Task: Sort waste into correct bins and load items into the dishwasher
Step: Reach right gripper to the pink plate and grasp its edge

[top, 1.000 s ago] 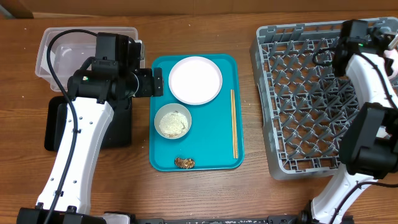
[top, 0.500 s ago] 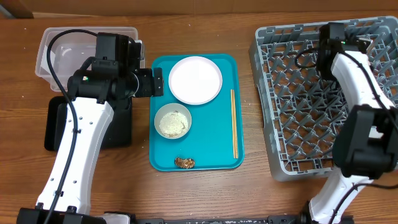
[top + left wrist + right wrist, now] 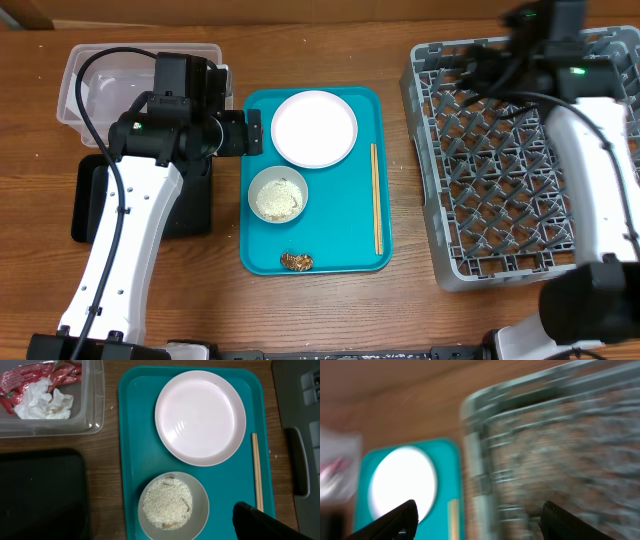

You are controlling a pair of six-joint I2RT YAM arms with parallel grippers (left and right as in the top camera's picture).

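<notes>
Gaping empty, the left end effector (image 3: 250, 132) hangs beside teal tray (image 3: 335, 240), right end effector (image 3: 479, 507) over rack (image 3: 480, 200).

1. At 3 o'clock from the rice bowl (image 3: 278, 194), the teal tray (image 3: 340, 240) lies bare as far as the chopsticks (image 3: 376, 198).
2. The plate (image 3: 313, 128) stands close at the bowl's 12 o'clock, and a brown lump (image 3: 296, 262) sits at 6.
3. A bare strip of table (image 3: 408, 225) runs between the tray and the dish rack (image 3: 500, 200).
4. At the bowl's 9 o'clock, the left arm (image 3: 150, 190) overhangs the black tray (image 3: 195, 205) and the corner of the clear tub (image 3: 100, 85).
5. The right arm (image 3: 590, 130) covers the rack's 1 o'clock corner.
</notes>
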